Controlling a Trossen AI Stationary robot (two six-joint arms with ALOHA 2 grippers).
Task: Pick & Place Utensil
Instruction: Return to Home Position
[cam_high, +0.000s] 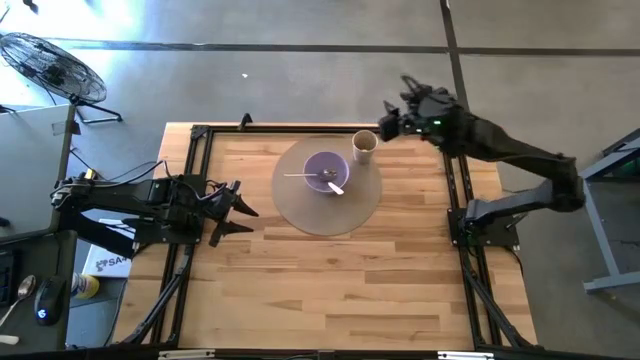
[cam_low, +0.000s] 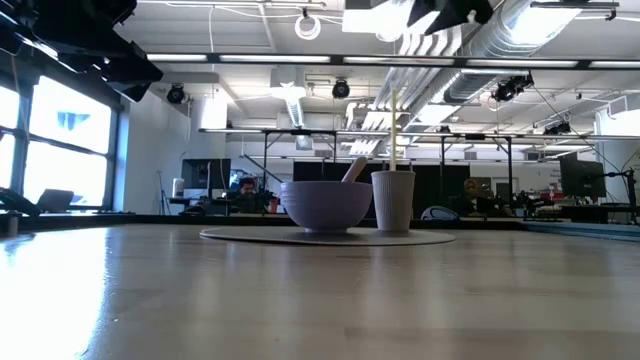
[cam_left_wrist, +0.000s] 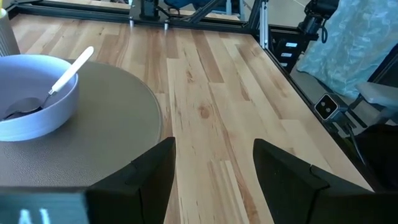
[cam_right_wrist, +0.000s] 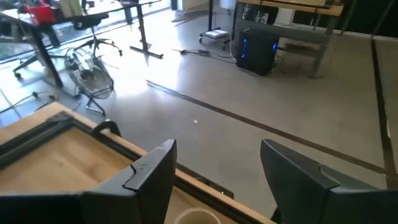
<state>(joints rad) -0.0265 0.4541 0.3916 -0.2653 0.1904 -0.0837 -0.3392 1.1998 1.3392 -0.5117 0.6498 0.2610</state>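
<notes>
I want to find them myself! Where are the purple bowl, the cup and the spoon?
Purple bowl (cam_low: 325, 210): low view, its outer wall.
Cup (cam_low: 393, 202): low view, its side.
Spoon (cam_left_wrist: 72, 70): left wrist view, its white handle.

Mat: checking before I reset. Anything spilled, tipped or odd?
Nothing stands out. The bowl sits upright on the mat with spoons inside; the cup stands beside it, straw in it. Left gripper and right gripper are open, empty.

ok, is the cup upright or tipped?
Upright. In the low view the cup stands on the mat beside the bowl, straw rising straight from its mouth.
</notes>
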